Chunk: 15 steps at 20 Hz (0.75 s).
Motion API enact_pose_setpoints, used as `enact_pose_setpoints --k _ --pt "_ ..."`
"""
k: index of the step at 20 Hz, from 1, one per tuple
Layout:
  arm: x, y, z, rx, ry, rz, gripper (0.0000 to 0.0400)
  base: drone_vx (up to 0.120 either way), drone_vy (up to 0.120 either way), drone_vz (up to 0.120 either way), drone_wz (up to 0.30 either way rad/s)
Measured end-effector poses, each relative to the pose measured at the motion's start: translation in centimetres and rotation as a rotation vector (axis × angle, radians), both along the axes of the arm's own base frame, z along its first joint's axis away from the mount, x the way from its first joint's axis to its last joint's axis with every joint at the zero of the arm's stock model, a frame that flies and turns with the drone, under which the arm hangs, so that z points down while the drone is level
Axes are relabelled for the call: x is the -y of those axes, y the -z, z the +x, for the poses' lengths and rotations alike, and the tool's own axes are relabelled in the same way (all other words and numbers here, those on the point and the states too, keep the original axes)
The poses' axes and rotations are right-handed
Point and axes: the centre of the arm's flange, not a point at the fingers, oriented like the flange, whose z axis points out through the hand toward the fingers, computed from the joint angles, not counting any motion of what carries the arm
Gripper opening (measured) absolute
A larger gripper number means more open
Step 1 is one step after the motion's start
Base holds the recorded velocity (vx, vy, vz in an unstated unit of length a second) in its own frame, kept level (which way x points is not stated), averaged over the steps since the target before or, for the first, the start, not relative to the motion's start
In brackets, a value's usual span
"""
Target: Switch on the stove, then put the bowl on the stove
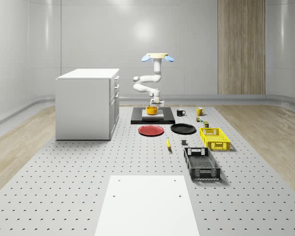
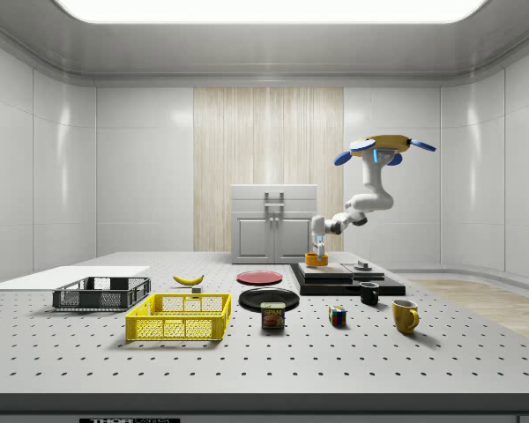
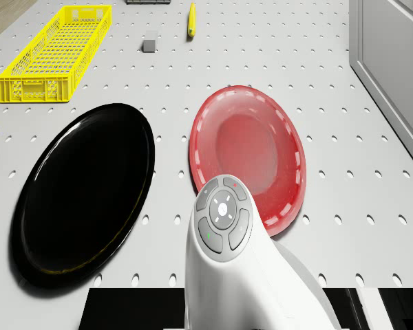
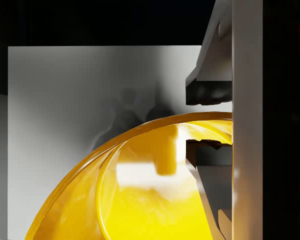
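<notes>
The yellow bowl (image 1: 151,110) (image 2: 316,259) stands upright on the grey cooking plate (image 4: 65,100) of the black stove (image 1: 137,120) (image 2: 335,284). My drone (image 1: 157,56) (image 2: 383,145) hovers above the stove, with the arm bent down to the bowl. The gripper (image 1: 152,104) (image 2: 317,248) (image 4: 210,122) straddles the bowl's rim (image 4: 140,131), one finger outside and one inside. A thin gap shows between the pads and the rim, so the gripper is open. A small knob (image 2: 363,265) sits on the stove's top toward the side view's right.
A red plate (image 1: 151,130) (image 3: 255,144) and a black plate (image 1: 183,129) (image 3: 82,192) lie in front of the stove. A black mug (image 1: 180,112), yellow mug (image 1: 199,111), yellow crate (image 1: 214,138), black crate (image 1: 201,163) and banana (image 1: 168,143) are nearby. A white cabinet (image 1: 86,103) stands beside the stove.
</notes>
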Motion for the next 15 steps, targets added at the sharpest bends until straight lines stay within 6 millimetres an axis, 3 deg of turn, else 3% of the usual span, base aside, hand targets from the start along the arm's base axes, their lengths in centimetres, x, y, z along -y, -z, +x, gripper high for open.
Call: enact_pose_setpoints --k 3,6,10,15 --pt "0.0 -0.6 0.0 0.000 0.000 0.000 0.0246 0.000 0.000 0.000 0.000" --pt "0.0 -0.3 0.0 0.000 0.000 0.000 0.0327 0.000 0.000 0.000 0.000" --pt "0.0 1.1 0.0 0.000 0.000 0.000 0.0373 0.000 0.000 0.000 0.000" --pt "0.0 2.2 0.0 0.000 0.000 0.000 0.0391 0.000 0.000 0.000 0.000"
